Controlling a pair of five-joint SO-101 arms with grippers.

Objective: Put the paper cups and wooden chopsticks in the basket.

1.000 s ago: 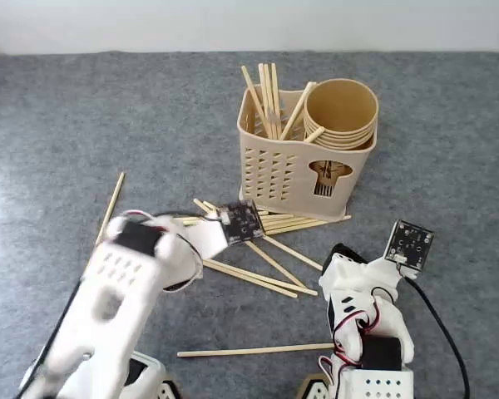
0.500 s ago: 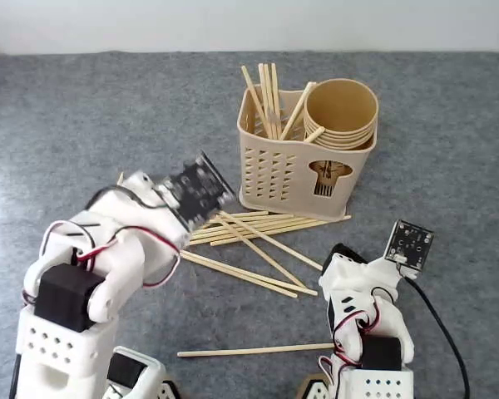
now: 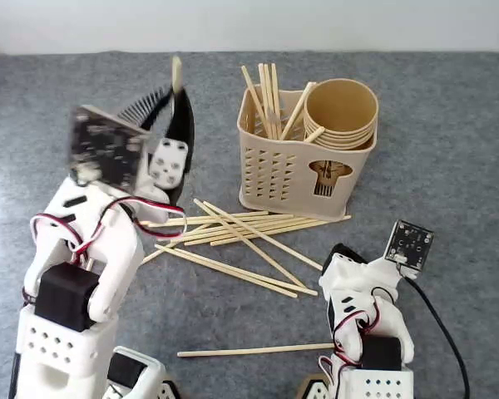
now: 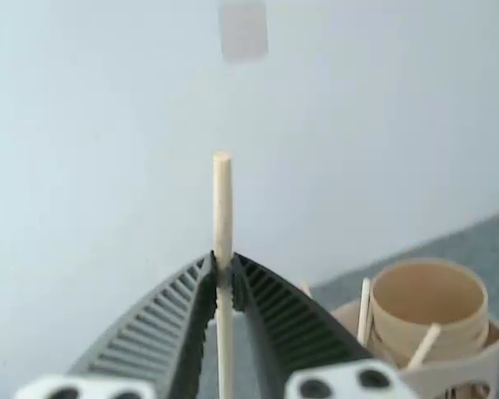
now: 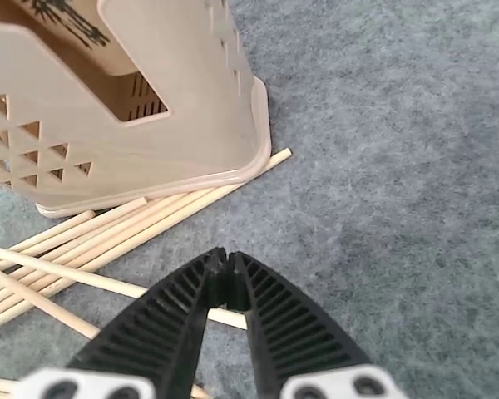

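My left gripper (image 3: 176,93) is raised to the left of the basket (image 3: 293,170), shut on one wooden chopstick (image 3: 176,68) that stands upright between its tips. In the left wrist view the chopstick (image 4: 222,208) rises out of the shut gripper (image 4: 222,268), with the stacked paper cups (image 4: 428,301) beyond. The cups (image 3: 341,112) and several chopsticks (image 3: 266,93) stand in the basket. More chopsticks (image 3: 241,237) lie scattered in front of it. My right gripper (image 5: 227,258) is shut and empty, low over the chopsticks (image 5: 108,237) by the basket's corner (image 5: 233,158).
A single chopstick (image 3: 254,351) lies near the front edge between the two arm bases. The grey carpeted table (image 3: 83,91) has free room at the left and at the far right of the basket.
My left arm has lifted from the chopstick pile and swung up and back with one chopstick in its gripper. The right arm has not moved.
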